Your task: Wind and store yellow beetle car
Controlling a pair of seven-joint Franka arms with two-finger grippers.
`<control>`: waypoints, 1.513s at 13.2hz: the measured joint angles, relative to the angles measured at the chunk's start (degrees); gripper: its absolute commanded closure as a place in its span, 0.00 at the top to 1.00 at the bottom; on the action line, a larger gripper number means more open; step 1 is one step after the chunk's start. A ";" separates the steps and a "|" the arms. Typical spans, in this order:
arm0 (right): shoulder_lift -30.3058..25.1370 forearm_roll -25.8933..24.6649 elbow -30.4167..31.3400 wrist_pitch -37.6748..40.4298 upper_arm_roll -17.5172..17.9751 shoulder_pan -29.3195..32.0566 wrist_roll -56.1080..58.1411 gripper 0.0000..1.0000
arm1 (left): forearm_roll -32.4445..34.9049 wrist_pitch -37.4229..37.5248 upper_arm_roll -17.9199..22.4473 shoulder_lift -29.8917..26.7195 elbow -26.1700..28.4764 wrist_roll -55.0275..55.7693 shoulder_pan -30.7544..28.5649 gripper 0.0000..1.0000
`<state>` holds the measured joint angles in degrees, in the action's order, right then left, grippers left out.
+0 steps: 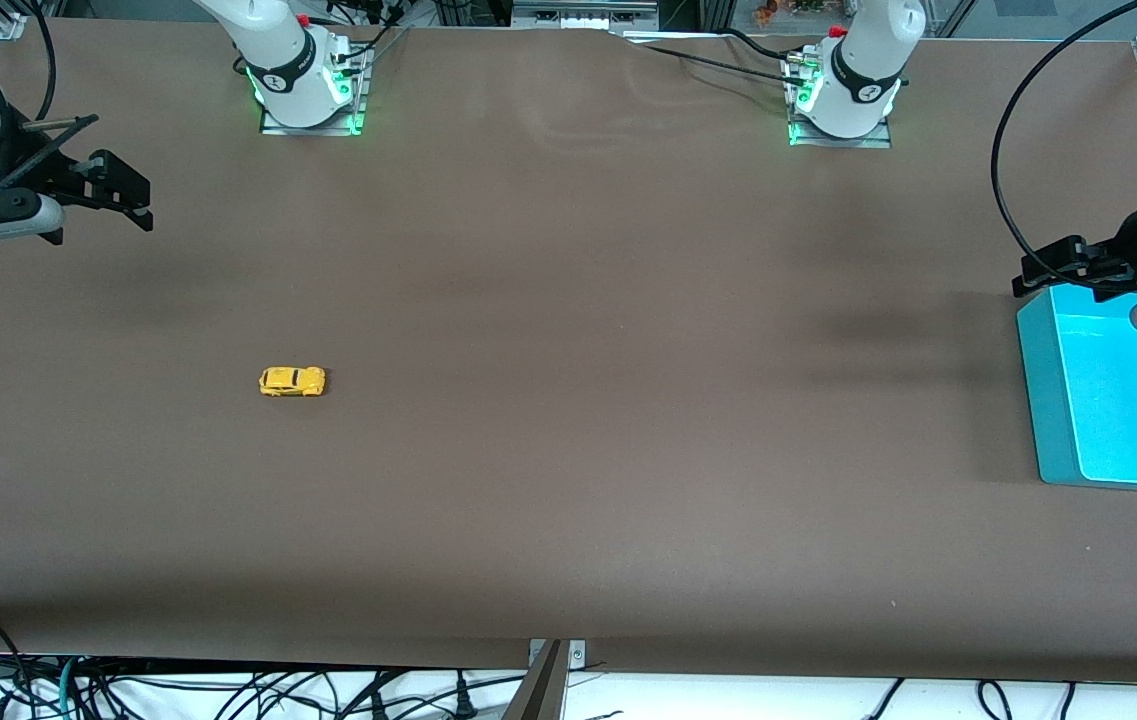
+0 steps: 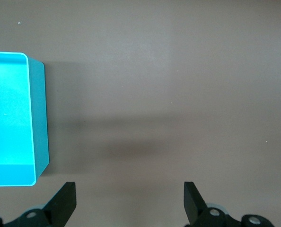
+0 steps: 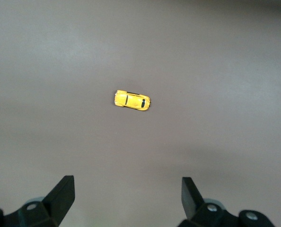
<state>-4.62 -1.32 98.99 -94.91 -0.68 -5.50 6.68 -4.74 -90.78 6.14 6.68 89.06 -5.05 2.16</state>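
I have the yellow beetle car [image 1: 292, 381] sitting on its wheels on the brown table [image 1: 568, 450], toward the right arm's end. Its long axis runs along the table's length, from the right arm's end to the left arm's end; on the front view's clock face that is the 9-to-3 line. I cannot tell which end is the nose. The body is rounded and bright yellow, with dark windows and thin black marks across the roof, and it is far smaller than either gripper. In the right wrist view the car [image 3: 132, 100] lies alone on bare table, well apart from the fingertips [image 3: 65, 189].

The right gripper [image 1: 118, 190] hangs in the air over the table's edge at the right arm's end, its jaws spread wide with nothing between them. The car lies at about 4 o'clock from it in the front view.

The left gripper [image 1: 1053, 270] is up over the rim of the teal bin [image 1: 1048, 400] at the left arm's end, jaws likewise wide apart and holding nothing. The left wrist view shows the bin [image 2: 36, 118] beside bare table.
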 measured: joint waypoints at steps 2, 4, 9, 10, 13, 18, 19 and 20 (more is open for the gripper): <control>0.02 0.00 -0.01 0.82 -0.01 0.00 -0.64 1.00 | 0.00 0.00 0.00 0.00 0.00 0.00 0.00 1.00; 0.03 0.00 -0.02 1.12 -0.01 0.00 -1.93 1.00 | 0.00 0.00 0.00 0.00 0.00 0.00 0.00 1.00; 0.42 0.00 0.00 1.50 -0.01 0.00 -2.11 1.00 | 0.00 0.00 0.00 0.00 0.00 0.00 0.00 1.00; 0.54 0.00 0.05 1.50 -0.01 0.00 -2.11 1.00 | 0.00 0.00 0.00 0.00 0.00 0.00 0.00 1.00; 0.58 -0.46 0.85 1.07 0.00 -0.01 -1.56 1.00 | 0.00 0.00 0.00 0.00 0.00 0.00 0.00 1.00; 0.41 -0.82 1.37 0.89 -0.03 -0.01 -0.69 1.00 | 0.00 0.00 0.00 0.00 0.00 0.00 0.00 1.00; 0.35 -0.82 1.37 0.89 -0.03 -0.01 -0.72 1.00 | 0.00 0.00 0.00 0.00 0.00 0.00 0.00 1.00; 0.28 -0.82 1.37 0.98 -0.03 -0.01 -0.89 1.00 | 0.00 0.00 0.00 0.00 0.00 0.00 0.00 1.00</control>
<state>-4.33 -2.14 100.36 -93.94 -0.71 -5.51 5.79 -4.74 -90.78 6.15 6.68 89.06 -5.06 2.16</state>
